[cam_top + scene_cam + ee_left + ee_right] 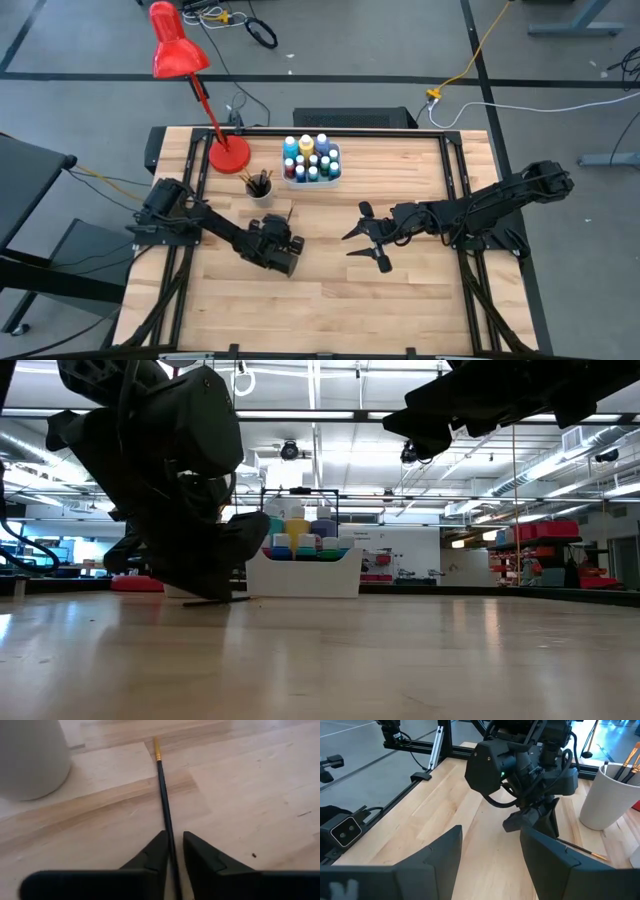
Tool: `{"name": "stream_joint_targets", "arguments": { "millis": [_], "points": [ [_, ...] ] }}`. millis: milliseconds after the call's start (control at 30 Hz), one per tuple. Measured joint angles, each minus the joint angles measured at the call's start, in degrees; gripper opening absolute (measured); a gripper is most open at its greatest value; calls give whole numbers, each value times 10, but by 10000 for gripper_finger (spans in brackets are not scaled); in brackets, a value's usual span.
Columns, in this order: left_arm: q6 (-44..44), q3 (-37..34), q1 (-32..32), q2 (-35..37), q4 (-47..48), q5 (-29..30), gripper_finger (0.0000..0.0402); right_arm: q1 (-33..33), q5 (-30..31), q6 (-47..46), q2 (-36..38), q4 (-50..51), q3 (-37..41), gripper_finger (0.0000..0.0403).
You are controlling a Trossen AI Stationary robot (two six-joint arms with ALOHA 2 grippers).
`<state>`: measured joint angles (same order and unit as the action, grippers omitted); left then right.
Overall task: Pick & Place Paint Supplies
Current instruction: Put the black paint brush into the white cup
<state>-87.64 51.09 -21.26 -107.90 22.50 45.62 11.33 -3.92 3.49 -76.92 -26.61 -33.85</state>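
A thin dark paintbrush (162, 785) with a gold ferrule lies flat on the wooden table (330, 300), near a white cup (258, 190) that holds more brushes. My left gripper (173, 835) slants down over the brush's handle, one finger on each side, with a narrow gap still open. Small paint bottles (310, 155) stand in a white tray (311, 178) at the far middle. My right gripper (362, 240) hangs open above the table's middle, holding nothing. My left gripper has its fingers (155, 852) close on either side of the brush's dark handle (169, 827), lying along it and slanting down from the near side. A sliver of table shows beside the handle. I cannot tell whether a finger touches it. The brush rests on the table.
A red desk lamp stands with its base (229, 155) at the far left, beside the cup. The tray (305, 575) sits just behind the left gripper (215, 595) in the low view. Bare wood lies toward the near edge and on the right.
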Motion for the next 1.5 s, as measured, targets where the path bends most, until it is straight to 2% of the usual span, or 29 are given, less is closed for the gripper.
{"name": "stream_joint_targets", "arguments": {
  "millis": [167, 367, 600, 667, 867, 1000, 1267, 1400, 1500],
  "points": [
    [-17, 1, -17, -32, -18, 24, 12, 0, 0, -3, 0, 0, 0, 208],
    [-105, 7, -50, -84, -36, 98, 22, 0, 0, -11, 0, 0, 1, 208],
    [-106, 16, -66, -81, -44, 113, 8, 0, 0, -11, 0, -4, 1, 208],
    [-79, 27, -69, -76, -41, 118, 9, 0, 0, -10, 0, -4, 1, 208],
    [20, 63, -67, -75, -42, 72, 13, 0, 0, 1, 0, -2, 1, 208],
    [73, 71, -68, -79, -60, 65, 14, 0, 0, 19, -19, -4, 1, 208],
    [216, 71, -73, -79, -168, 42, 15, -10, 32, 110, -143, -51, 0, 208],
    [296, 71, -73, -79, -208, 22, 15, -29, 17, 145, -209, -58, 0, 208],
    [321, 72, -74, -79, -223, 12, 15, -43, 11, 155, -239, -59, 0, 208]
  ]
}}
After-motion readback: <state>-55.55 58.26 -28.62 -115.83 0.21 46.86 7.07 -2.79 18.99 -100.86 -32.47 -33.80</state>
